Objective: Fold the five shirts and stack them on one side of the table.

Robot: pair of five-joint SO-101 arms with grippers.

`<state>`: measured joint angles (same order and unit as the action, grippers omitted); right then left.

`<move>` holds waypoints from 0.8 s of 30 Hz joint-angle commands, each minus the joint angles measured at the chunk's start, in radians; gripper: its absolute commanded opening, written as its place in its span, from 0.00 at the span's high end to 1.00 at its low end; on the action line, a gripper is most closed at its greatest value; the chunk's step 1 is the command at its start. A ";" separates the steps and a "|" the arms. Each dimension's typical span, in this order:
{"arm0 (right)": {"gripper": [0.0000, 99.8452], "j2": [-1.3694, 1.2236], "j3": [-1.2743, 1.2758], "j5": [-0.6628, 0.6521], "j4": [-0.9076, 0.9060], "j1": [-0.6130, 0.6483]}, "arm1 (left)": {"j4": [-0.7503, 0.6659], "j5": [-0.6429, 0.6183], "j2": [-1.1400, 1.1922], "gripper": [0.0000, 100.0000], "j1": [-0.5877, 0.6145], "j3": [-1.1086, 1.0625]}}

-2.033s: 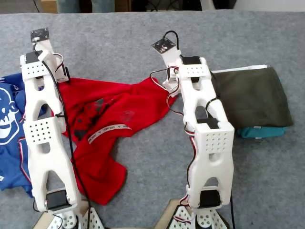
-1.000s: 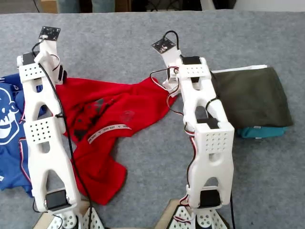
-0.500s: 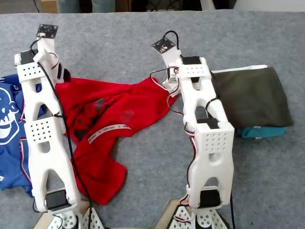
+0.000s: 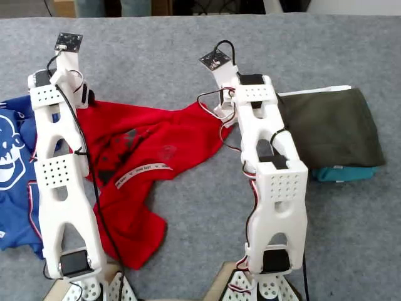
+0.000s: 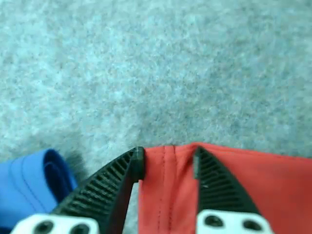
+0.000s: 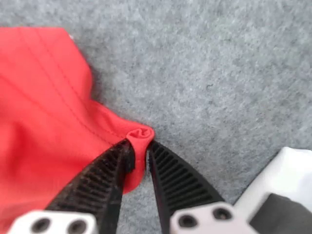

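A crumpled red shirt (image 4: 144, 150) lies spread between the two arms. My left gripper (image 5: 168, 163) is at the shirt's far left corner (image 5: 234, 185), open, with the hemmed edge lying flat between its black fingers. My right gripper (image 6: 139, 146) is shut on a small pinched fold at the red shirt's (image 6: 44, 112) far right corner, low over the mat. In the high view that gripper (image 4: 219, 110) sits under its wrist by the shirt's right tip. A blue printed shirt (image 4: 12, 157) lies unfolded at the left edge, and its cloth (image 5: 29, 180) shows beside my left fingers.
A folded dark olive shirt (image 4: 332, 128) rests on a folded teal one (image 4: 341, 172) at the right side, with a white edge under it. The grey felt mat (image 4: 156, 56) covers the table. Both arm bases stand at the near edge.
My left wrist has swung slightly back and forth and now sits a little further right. The red shirt's left corner has not moved. The right arm has kept still.
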<state>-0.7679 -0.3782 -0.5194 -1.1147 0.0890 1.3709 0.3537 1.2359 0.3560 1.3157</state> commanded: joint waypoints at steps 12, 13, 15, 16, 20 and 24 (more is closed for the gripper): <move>0.99 -0.015 -0.005 0.003 0.015 0.008 | 0.163 -0.011 -0.021 0.97 -0.007 0.088; 0.99 -0.010 -0.007 0.008 0.012 0.008 | 0.196 -0.041 -0.032 0.97 0.002 0.128; 0.99 0.021 -0.033 0.008 -0.028 0.008 | 0.253 -0.103 -0.044 0.97 0.019 0.214; 0.99 0.041 -0.051 0.009 -0.051 0.005 | 0.279 -0.129 -0.051 0.97 0.025 0.255; 0.99 0.136 -0.165 0.074 -0.170 0.012 | 0.344 -0.207 -0.086 0.97 0.033 0.355; 0.99 0.231 -0.312 0.094 -0.316 0.031 | 0.387 -0.272 -0.224 0.97 0.048 0.349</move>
<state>-0.6544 -0.5623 -0.4427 -1.3418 0.1089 1.7300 0.1297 1.1669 0.3667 1.6042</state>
